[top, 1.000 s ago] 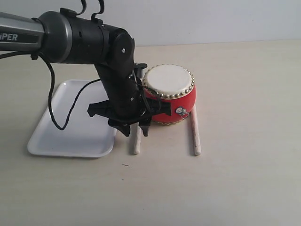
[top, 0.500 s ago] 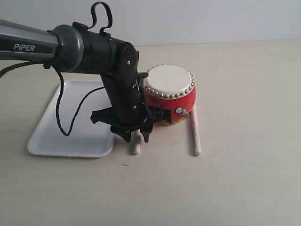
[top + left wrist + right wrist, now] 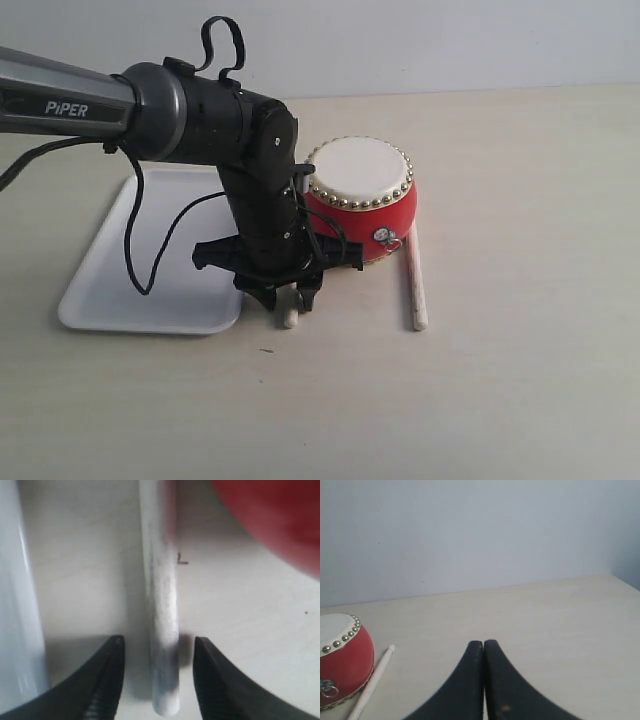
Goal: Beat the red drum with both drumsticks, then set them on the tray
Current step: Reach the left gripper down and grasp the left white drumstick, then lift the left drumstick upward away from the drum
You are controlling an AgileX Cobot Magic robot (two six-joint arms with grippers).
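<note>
Straddles the left drumstick (image 3: 161, 605) with the left tool (image 3: 157, 652), close by the red drum (image 3: 362, 205): part open, nothing clamped yet, lined up so one squeeze takes the stick near its end. Looks like the pick-up before any beating. Leaves the second drumstick (image 3: 413, 285) flat on the tabletop (image 3: 500, 380), just beside the red drum's right flank. Has the tray (image 3: 150, 270) lying left of the red drum, ready for later. Holds the right tool (image 3: 484, 680) pressed closed on nothing, well clear of the red drum.
</note>
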